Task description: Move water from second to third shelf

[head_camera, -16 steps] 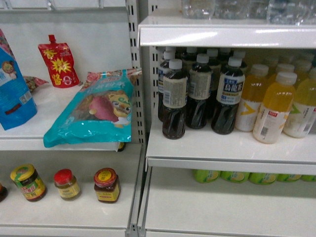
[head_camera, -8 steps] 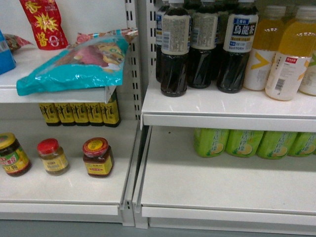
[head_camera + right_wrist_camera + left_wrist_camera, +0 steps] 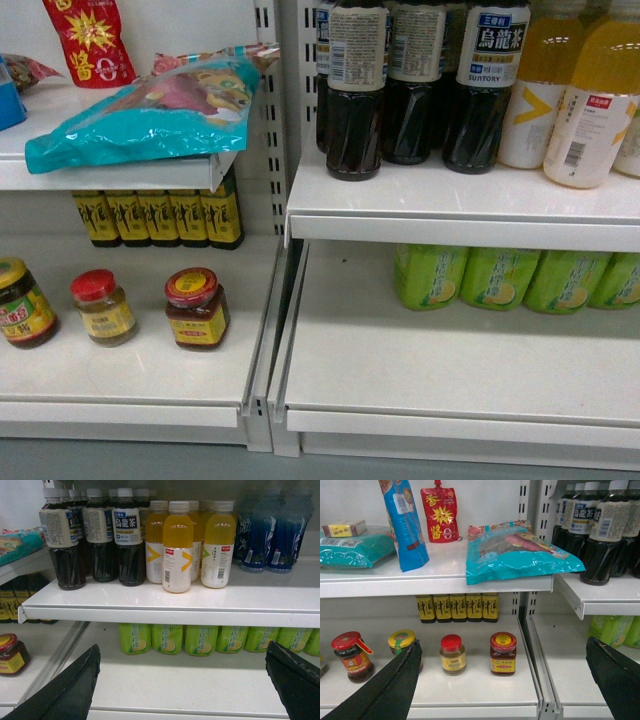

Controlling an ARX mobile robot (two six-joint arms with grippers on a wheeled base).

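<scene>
Water bottle: could not be made out in any of the three views; no clear bottle with a green wrap label seen on the shelves in frame.

Left gripper (image 3: 502, 645): two dark fingers (image 3: 390, 690) at the bottom corners of the left wrist view, spread wide, nothing between them. It faced the left bay. Behind it on the lower board stood a red-capped jar (image 3: 452, 654) and a red-lidded sauce jar (image 3: 503, 653), side by side and apart. Further back, a row of small yellow-labelled bottles (image 3: 457, 608) under the upper board.

Right gripper (image 3: 182, 646): likewise spread wide and holding nothing, fingers low at both corners of the right wrist view, facing the right bay.

Right bay, upper white shelf (image 3: 460, 225): dark tea bottles (image 3: 355, 90) at the left in rows, white caps, pale labels. Just beside them, yellow juice bottles (image 3: 177, 550), upright. Blue bottles (image 3: 270, 535) at the far right, set back, blurred. The shelf below held a row of green bottles (image 3: 500, 278) at the back; only their lower parts showed.

Left bay, upper board: teal snack bag (image 3: 150, 115) lay flat, its edge overhanging the front. Red spout pouch (image 3: 90, 35) stood behind it against the back wall. Blue packet (image 3: 405, 525) upright to the left, leaning.
</scene>
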